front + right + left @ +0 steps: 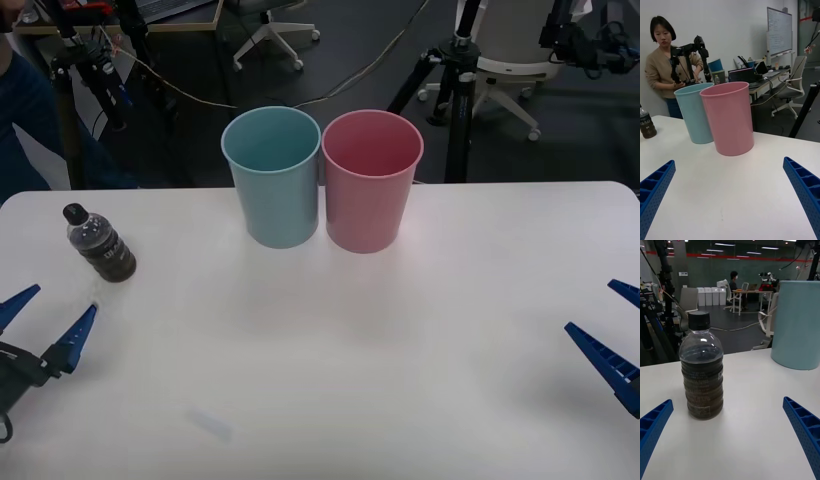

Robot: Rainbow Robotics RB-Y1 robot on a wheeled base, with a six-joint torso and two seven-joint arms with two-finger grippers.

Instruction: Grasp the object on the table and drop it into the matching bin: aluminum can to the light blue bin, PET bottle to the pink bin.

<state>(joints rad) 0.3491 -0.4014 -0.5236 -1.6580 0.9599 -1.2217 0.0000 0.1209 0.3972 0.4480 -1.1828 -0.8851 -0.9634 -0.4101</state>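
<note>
The PET bottle (100, 243) stands upright on the white table (330, 360) at the far left; it is small and clear, with a black cap, a dark label and dark liquid. My left gripper (48, 320) is open just in front of it, and in the left wrist view the bottle (702, 367) stands a short way ahead between the spread fingers (803, 427). The light blue bin (272, 175) and the pink bin (371, 180) stand side by side at the back middle. My right gripper (618, 335) is open and raised at the right edge, facing the pink bin (728, 118).
Tripods, cables and office chairs stand on the floor beyond the table's far edge. A person stands behind the table's left side, away from the bottle. Bare white tabletop stretches between the two grippers.
</note>
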